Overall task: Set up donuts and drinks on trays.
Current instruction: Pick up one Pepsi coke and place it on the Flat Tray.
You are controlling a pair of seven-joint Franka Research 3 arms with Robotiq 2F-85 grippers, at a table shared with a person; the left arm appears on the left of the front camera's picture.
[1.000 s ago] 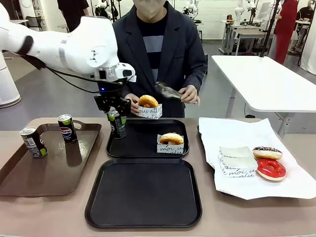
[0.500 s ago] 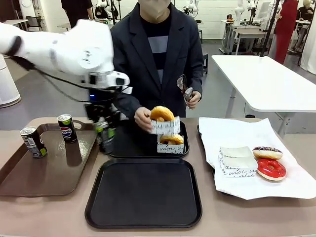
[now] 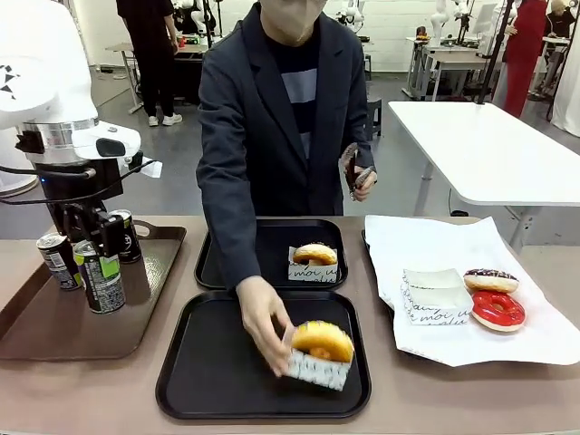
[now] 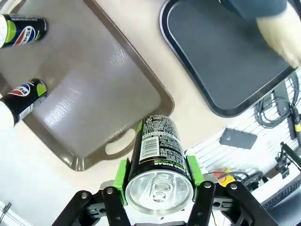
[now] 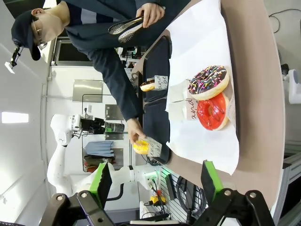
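Green pads spread wide with nothing between them: the right gripper hangs idle on the robot's side of the table, well apart from the work.

The nearer black tray sits at the table's front edge. A person's hand reaches across to it and holds a yellow-glazed donut in its paper sleeve at the tray's front right corner.

To that tray's left, over the brown handled tray, the left gripper is clamped on a dark drink can, upright with its silver top toward the wrist. I cannot tell whether its base clears the brown tray. From this can the nearer black tray lies straight toward the robot's right, its left half bare. The left arm is far the closer one, so I'd expect a sideways carry with the can kept vertical.

Two more cans stand near the brown tray's far left corner.

Beyond, the farther black tray carries a tan donut in its sleeve at its right edge. On white paper at the table's right lie a chocolate donut and a red one. The person's other hand holds tongs.
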